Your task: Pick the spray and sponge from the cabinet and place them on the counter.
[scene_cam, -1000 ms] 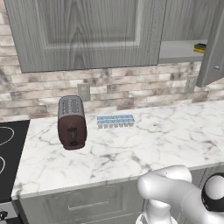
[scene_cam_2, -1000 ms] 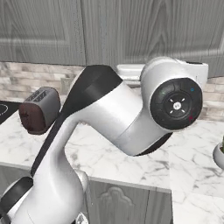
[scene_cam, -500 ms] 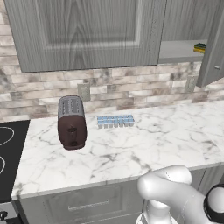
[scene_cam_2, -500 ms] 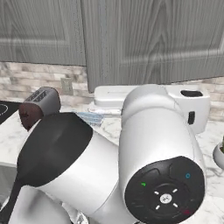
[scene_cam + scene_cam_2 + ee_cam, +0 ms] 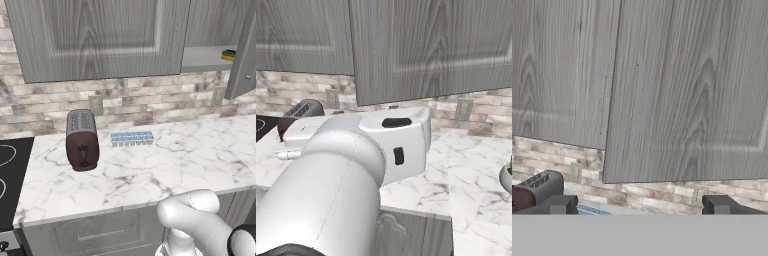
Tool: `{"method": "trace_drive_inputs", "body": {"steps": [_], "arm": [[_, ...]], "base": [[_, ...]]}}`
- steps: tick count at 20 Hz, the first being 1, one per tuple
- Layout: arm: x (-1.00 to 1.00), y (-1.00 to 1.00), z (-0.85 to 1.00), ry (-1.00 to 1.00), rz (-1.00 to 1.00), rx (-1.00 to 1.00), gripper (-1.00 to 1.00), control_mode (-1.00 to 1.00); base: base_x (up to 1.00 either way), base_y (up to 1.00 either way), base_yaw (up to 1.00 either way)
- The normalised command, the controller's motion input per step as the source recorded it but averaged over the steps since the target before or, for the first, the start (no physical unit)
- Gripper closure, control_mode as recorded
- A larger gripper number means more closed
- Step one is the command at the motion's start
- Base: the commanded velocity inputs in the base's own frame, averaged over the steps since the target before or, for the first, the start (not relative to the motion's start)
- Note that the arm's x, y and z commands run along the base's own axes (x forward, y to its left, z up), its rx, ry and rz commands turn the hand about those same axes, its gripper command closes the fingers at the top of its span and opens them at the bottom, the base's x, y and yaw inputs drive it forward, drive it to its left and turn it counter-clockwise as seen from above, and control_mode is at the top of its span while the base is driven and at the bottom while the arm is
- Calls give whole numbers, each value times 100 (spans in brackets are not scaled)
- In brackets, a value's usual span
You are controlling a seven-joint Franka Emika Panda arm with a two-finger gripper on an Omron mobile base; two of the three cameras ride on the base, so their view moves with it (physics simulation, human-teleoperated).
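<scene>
The gripper (image 5: 639,210) stands with its jaws spread wide and nothing between them, facing the swung-out door of the cabinet (image 5: 687,90). In the left base view that cabinet (image 5: 100,40) hangs above the counter (image 5: 165,165), its right-hand door (image 5: 245,55) ajar. On the inner shelf (image 5: 205,59), at the far right just beside the open door, lies the sponge (image 5: 229,54), yellow with a dark green layer. Below the cabinet, the toaster (image 5: 82,140) stands on the counter near the stovetop (image 5: 10,175), with the pale blue ice-cube tray (image 5: 132,138) just beside it. I cannot tell where the spray is.
</scene>
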Motion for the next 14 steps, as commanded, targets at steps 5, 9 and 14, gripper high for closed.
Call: {"method": "trace_drive_inputs", "body": {"steps": [5, 9, 14], "arm": [[-39, 79, 0, -1, 0, -11, -100, -100], [-14, 89, 0, 0, 0, -12, -100, -100], [-1, 82, 0, 0, 0, -12, -100, -100]], "base": [[0, 0, 0], [0, 0, 0], [0, 0, 0]]}}
